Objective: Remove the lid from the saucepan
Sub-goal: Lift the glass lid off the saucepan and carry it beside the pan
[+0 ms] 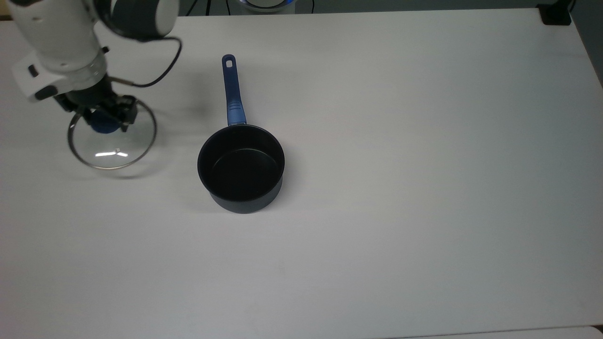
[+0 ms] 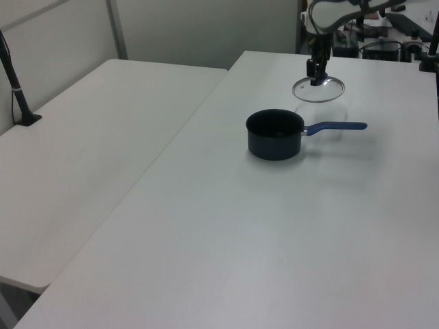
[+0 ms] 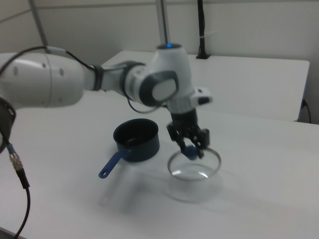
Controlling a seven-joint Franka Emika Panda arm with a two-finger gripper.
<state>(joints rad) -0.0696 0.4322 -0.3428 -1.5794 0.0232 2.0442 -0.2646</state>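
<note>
The lid [image 1: 113, 141] hangs in the air, off the saucepan [image 1: 241, 168] and well clear of it toward the top view's left, its clear glass level and its metal rim catching a streak of light. In the right view the lid [image 3: 194, 165] floats above the worktop [image 3: 239, 199] with a soft round shadow beneath it, so the gap under it is plain there, while the top view leaves that height hard to judge. The left view sets the lid [image 2: 318, 89] farther back than the saucepan [image 2: 275, 134], toward the far edge of the worktop [image 2: 274, 226].

The saucepan stands open and upright on the worktop [image 1: 400, 188], its black inside bare. In the top view its long blue handle [image 1: 232, 92] points up the picture, the end hole showing; in the left view the handle [image 2: 336, 126] runs to the left view's right, and in the right view the handle [image 3: 111, 165] slants down toward the right view's left.

The hand [image 1: 104, 118] points down from the white arm [image 1: 61, 37], its fingers narrowed tight around the lid's blue knob [image 1: 102, 124], carrying the lid by that alone. The right view shows the hand [image 3: 190, 145] gripping the knob [image 3: 190, 152] from both sides. A dark cable [image 1: 160, 70] loops off the wrist in the top view. A second, bare table [image 2: 89, 137] stands at the left view's left.
</note>
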